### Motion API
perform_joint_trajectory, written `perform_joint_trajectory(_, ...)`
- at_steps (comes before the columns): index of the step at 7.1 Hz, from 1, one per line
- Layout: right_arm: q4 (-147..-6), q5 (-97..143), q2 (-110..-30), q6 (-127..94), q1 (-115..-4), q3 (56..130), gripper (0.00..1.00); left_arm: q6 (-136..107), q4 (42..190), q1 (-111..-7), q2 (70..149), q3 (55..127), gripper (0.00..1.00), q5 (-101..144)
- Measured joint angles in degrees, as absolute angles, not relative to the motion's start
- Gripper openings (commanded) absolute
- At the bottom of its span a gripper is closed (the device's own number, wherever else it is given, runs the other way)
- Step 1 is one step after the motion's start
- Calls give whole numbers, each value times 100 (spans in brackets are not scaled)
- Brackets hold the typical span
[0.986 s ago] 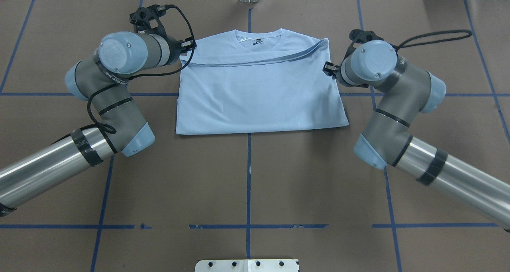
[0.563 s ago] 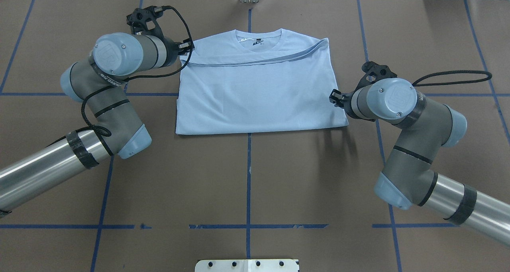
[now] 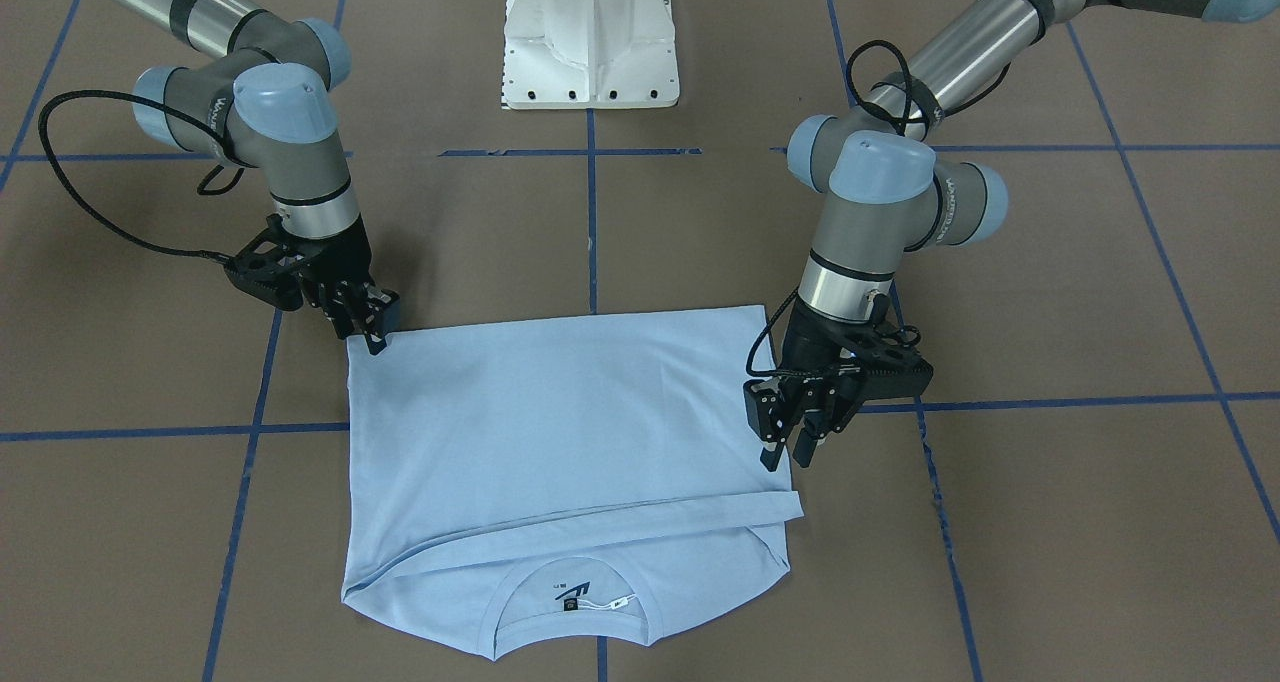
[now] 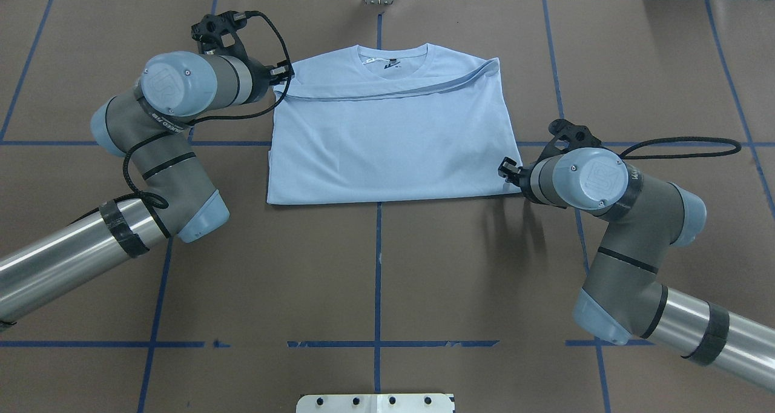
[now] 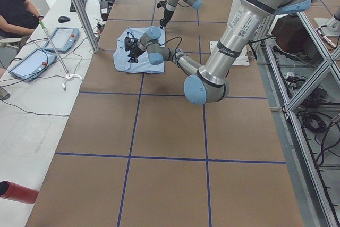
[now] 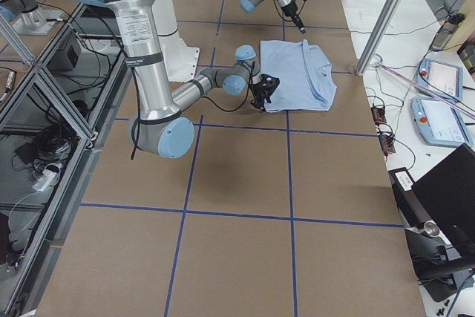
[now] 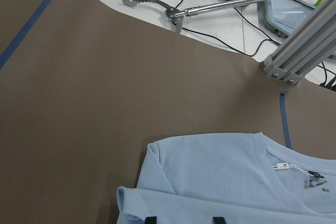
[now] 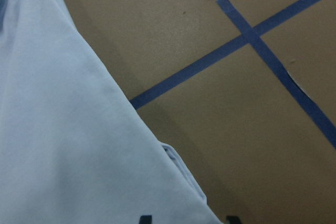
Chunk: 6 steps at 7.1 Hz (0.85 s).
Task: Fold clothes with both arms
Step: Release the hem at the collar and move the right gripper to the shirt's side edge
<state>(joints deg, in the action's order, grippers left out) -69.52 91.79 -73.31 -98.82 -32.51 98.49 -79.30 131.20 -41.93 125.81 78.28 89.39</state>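
The light blue T-shirt (image 4: 393, 140) lies folded flat on the brown table, neck and label (image 3: 575, 594) on the far side from me. Its chest print is hidden. My left gripper (image 4: 281, 77) is open at the shirt's far left shoulder corner; in the left wrist view its fingertips (image 7: 150, 219) are both over the cloth of the shirt (image 7: 226, 177). My right gripper (image 4: 505, 171) is open at the shirt's near right corner. It also shows in the front view (image 3: 375, 327). In the right wrist view the shirt's corner (image 8: 178, 177) lies between its fingertips.
The white pedestal base (image 3: 590, 37) stands at my edge of the table. Blue tape lines (image 4: 378, 261) cross the brown surface. Beyond the far edge are an aluminium post (image 7: 299, 51), cables and tablets (image 5: 61, 38).
My right arm has moved from the shirt's far right shoulder back along its right edge to the near right corner. My left arm has barely moved.
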Motion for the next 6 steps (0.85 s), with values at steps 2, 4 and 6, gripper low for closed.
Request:
perform_joint_trajectory(2, -6952, 9161, -7422, -9887, -3235, 9859, 44, -7935, 13122, -4193, 12575, 7828, 46, 8939)
perform_joint_trajectory(4, -6952, 9160, -7442, -9974, -3212, 9845, 0, -7936, 13122, -4192, 12570, 7831, 46, 8938)
perform_joint_trajectory(6, -6952, 9180, -7433, -10089, -3204, 9848, 0, -7937, 13116, -4192, 12569, 7831, 46, 8938)
